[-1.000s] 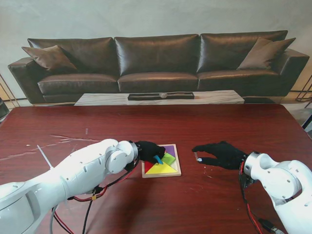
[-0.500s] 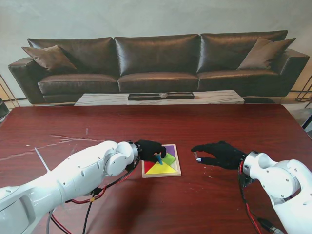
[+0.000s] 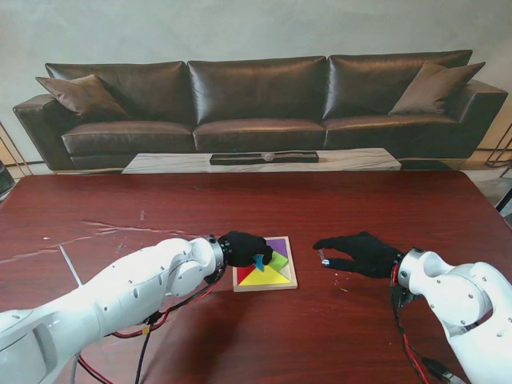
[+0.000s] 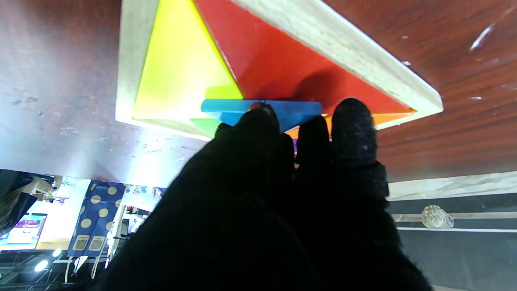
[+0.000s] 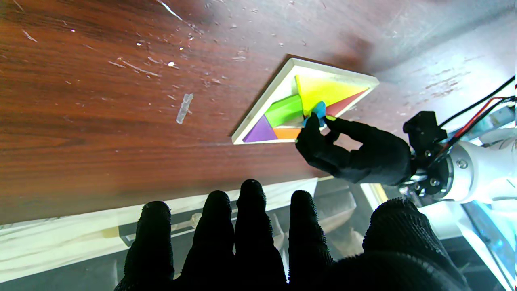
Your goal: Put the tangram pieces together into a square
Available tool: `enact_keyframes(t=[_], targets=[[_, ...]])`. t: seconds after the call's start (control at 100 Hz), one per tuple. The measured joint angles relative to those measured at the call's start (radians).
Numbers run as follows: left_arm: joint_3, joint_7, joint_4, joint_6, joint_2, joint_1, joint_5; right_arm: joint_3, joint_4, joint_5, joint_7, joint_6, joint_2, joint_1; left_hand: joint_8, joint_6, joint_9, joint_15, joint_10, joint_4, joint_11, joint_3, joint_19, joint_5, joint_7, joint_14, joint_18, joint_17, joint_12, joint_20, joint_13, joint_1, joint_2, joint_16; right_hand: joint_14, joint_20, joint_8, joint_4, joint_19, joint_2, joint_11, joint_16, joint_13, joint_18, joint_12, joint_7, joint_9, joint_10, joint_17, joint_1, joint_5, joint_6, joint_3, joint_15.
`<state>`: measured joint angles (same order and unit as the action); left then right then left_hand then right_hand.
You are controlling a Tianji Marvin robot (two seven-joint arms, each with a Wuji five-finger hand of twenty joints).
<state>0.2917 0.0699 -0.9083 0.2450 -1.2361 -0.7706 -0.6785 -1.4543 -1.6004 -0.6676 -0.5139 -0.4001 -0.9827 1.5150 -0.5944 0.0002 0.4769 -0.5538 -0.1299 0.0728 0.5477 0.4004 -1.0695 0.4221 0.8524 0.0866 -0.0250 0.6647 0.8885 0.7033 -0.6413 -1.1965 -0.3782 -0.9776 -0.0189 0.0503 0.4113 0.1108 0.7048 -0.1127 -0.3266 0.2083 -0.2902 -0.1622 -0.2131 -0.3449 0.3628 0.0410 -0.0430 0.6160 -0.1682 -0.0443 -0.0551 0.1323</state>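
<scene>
Tangram work at the wooden frame, with the last blue piece held over it.

Small blue tangram piece (image 3: 260, 261) is pinched in the fingertips of the black-gloved left hand (image 3: 244, 248), tilted on edge over the middle of the square pale-wood tray (image 3: 293, 282), which sits near the centre of the dark red wooden bench (image 3: 360, 208). Yellow triangle (image 3: 267, 276), red triangle (image 3: 243, 274), green piece (image 3: 278, 259), purple triangle (image 3: 279, 246) and orange piece (image 5: 287, 133) already lie flat inside the tray. Right hand (image 3: 362, 253), also black-gloved, hovers to the right of the tray, well apart, fingers spread and grasping nothing. Likely risk: the blue piece goes down tilted or misaligned, catches on a neighbour's edge and rides up, or the pressing fingers nudge the light tray across the bench.
</scene>
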Motion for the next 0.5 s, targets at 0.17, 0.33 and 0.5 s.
enact_keyframes(t=[0.17,0.33,0.5], targets=[[0.002,0.0,0.003,0.002,0.0,-0.007,0.0,0.001,0.001,0.0,0.0,0.0,0.0,0.0,0.004,0.0,0.0,0.002,0.0,0.0,-0.006,0.0,0.01,-0.011,0.0,0.0,0.0,-0.011,0.0,-0.004,0.001,0.0,0.0,-0.01,0.0,0.0,0.0,0.0,0.0,0.0,0.0,0.0,0.0,0.0,0.0,0.0,0.0,0.0,0.0,0.0,0.0,0.0,0.0,0.0],[0.001,0.021,0.006,0.014,0.0,-0.009,-0.01,0.004,0.002,0.001,0.0,0.0,0.0,-0.001,0.005,-0.001,0.0,0.016,0.001,0.0,-0.006,0.02,0.011,-0.007,0.001,0.001,0.001,-0.011,0.0,-0.015,0.001,0.0,-0.01,-0.015,0.0,0.0,0.0,0.0,0.0,0.0,0.0,0.0,0.0,0.0,0.0,0.0,0.0,0.0,0.0,0.0,0.0,0.0,0.0,0.0],[0.002,0.029,0.008,0.016,0.0,-0.013,-0.015,0.006,0.003,0.001,0.001,0.0,0.0,-0.003,0.034,-0.008,0.034,-0.021,0.011,0.0,-0.045,0.001,-0.001,-0.016,0.053,-0.003,0.012,-0.001,0.042,-0.017,0.002,0.004,0.018,0.002,0.0,0.0,0.0,0.0,0.0,0.0,0.0,0.0,0.0,0.0,0.0,0.0,0.0,0.0,0.0,0.0,0.0,0.0,0.0,0.0]])
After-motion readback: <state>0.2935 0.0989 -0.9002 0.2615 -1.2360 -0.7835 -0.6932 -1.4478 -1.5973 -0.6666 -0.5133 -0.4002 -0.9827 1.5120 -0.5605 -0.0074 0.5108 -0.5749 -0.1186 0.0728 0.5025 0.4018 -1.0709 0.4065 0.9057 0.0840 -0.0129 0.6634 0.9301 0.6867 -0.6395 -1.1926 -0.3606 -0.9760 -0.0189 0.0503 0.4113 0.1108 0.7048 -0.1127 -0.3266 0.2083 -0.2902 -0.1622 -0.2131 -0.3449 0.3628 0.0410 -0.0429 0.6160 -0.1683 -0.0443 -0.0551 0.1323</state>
